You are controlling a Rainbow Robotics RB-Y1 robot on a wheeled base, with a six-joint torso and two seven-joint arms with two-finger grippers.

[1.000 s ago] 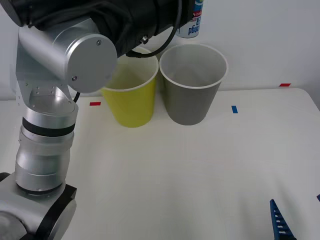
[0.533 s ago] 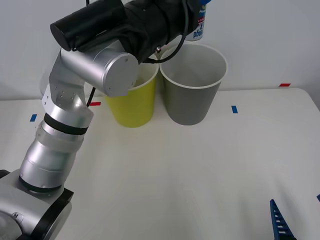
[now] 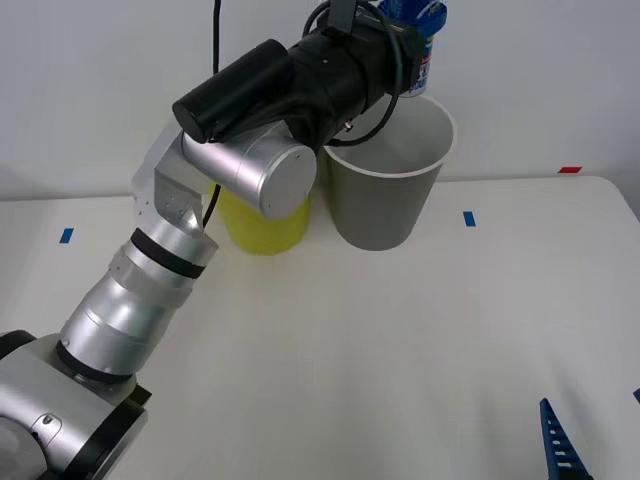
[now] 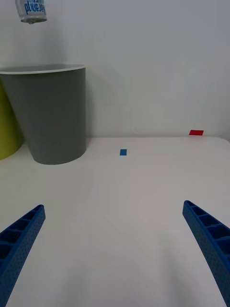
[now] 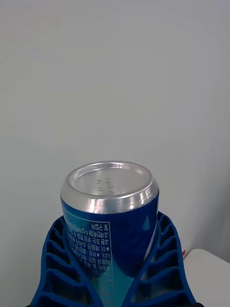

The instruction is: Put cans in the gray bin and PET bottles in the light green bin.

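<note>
Front view: white table (image 3: 400,350), matte and bare across its near half, backed by a plain white wall (image 3: 560,80). Tape marks on the table: blue piece (image 3: 66,236) at far left, blue piece (image 3: 469,218) right of the bins, red piece (image 3: 569,170) at the far right edge.

Bins: gray bin (image 3: 385,190) and light green bin (image 3: 262,222) stand upright side by side at the far middle of the table, green on the left, gray on the right, their sides just beside each other. Much of the green bin is hidden behind the left arm.

Left gripper (image 3: 413,20): raised above the far rim of the gray bin, fingers clamped on the blue can (image 3: 422,62). Left wrist view: ribbed blue fingers (image 5: 163,268) wrap both sides of the can (image 5: 111,225), its silver end facing the camera.

Right gripper (image 4: 115,249): low over the near right part of the table, fingers spread wide apart, holding nothing. Right wrist view: gray bin (image 4: 50,115) ahead, the can's lower end (image 4: 31,10) hanging above it.
</note>
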